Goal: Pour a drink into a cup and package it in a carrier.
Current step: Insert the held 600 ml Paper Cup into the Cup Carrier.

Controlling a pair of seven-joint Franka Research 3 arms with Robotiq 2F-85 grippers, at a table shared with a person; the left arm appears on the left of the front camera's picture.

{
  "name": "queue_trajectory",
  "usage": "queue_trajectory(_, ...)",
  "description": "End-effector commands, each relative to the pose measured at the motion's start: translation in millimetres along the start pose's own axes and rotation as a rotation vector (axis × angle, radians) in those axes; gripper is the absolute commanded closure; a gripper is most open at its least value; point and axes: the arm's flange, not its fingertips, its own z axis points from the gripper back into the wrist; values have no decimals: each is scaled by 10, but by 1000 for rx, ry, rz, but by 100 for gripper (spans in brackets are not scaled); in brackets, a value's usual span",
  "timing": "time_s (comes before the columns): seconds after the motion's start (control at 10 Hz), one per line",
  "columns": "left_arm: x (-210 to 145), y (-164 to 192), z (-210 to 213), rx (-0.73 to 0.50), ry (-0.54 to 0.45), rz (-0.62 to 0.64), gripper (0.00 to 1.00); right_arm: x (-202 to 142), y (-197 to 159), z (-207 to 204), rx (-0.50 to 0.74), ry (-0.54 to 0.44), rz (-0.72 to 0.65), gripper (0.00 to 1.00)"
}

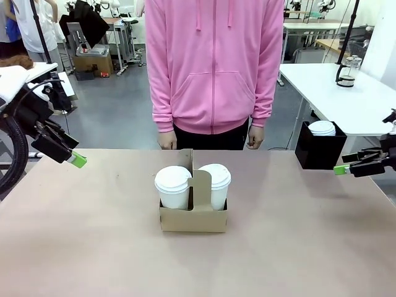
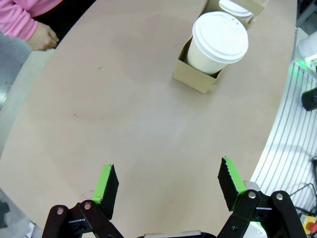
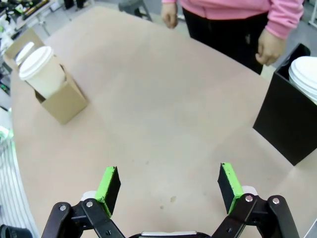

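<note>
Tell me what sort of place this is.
Probably a robotics lab: behind the person stand more white work tables and stands with equipment, while the near table holds a carrier with two lidded cups.

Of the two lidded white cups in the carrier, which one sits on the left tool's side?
The cup on the picture-left side of the cardboard carrier handle panel; the other cup stands beyond that panel, toward the black box.

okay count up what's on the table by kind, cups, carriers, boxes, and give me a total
White lidded cups: 2, left cup and right cup, both in the carrier
Brown cardboard carrier: 1
Black box: 1, at the table's right edge, white lids stacked inside
Total: 4
</note>
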Motion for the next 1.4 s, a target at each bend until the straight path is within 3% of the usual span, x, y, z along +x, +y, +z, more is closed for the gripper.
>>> queue_trajectory(0.0,-3,-8,6,-9,-9,1,0,4,3,15,11,-8,16,0)
queue_trajectory(1.3,-3,-8,6,-9,-9,1,0,4,3,15,11,-8,16,0)
